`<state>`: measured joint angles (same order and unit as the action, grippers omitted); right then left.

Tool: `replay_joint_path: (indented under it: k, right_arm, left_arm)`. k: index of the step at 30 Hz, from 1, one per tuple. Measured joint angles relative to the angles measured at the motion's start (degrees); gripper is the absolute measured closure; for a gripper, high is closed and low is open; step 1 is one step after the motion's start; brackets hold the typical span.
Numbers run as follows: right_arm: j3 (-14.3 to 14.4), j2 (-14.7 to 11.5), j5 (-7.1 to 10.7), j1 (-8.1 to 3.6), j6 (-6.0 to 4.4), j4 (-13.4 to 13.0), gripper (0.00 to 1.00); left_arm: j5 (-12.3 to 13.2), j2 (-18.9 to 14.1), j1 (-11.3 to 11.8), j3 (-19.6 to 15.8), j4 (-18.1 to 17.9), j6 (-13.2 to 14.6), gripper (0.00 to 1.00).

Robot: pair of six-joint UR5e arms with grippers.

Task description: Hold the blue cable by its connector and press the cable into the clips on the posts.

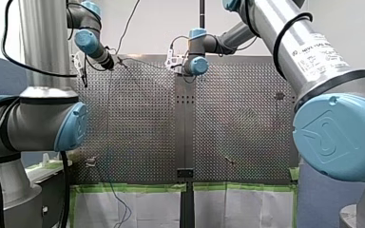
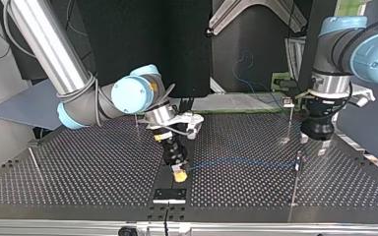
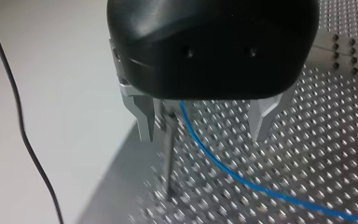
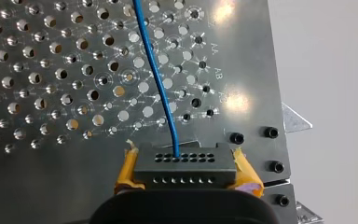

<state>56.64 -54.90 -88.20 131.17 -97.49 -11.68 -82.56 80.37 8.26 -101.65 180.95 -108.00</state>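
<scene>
The blue cable (image 2: pixel 241 162) runs low over the perforated table (image 2: pixel 88 172) from a dark grey connector (image 4: pixel 182 165) to a thin post (image 2: pixel 299 162). My right gripper (image 2: pixel 179 174) is shut on the connector, with a yellow pad (image 4: pixel 126 170) on each side of it. The cable (image 4: pixel 154 70) leaves the connector's middle hole and leads away over the plate. My left gripper (image 2: pixel 314 145) hangs just above that post. Its metal fingers (image 3: pixel 144 121) stand open near the post's top (image 3: pixel 168 140), where the cable (image 3: pixel 223 168) passes between them without touching either.
More thin posts stand on the plate: one with a clip (image 2: pixel 288 123) behind my left gripper, one (image 2: pixel 137 125) beside my right wrist. A black bracket (image 2: pixel 170 195) sits at the near edge. A loose black wire (image 3: pixel 18 121) hangs off the table's side.
</scene>
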Motion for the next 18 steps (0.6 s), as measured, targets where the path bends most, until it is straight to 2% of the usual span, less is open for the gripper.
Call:
replay_joint_path:
  k: [5,11,18]
  right_arm:
    - [0.0,0.0,-0.82,-0.22,0.01,0.8,1.0]
    - [0.0,0.1,-1.67,-0.25,0.01,1.3,1.0]
    - [0.1,0.1,-1.8,-0.15,0.06,1.4,1.0]
  left_arm:
    - [1.1,-2.4,-0.3,0.0,0.2,2.7,0.0]
    - [1.8,-2.5,-0.9,0.0,1.6,5.8,0.0]
    - [1.8,-2.7,-1.5,0.0,1.9,8.9,0.0]
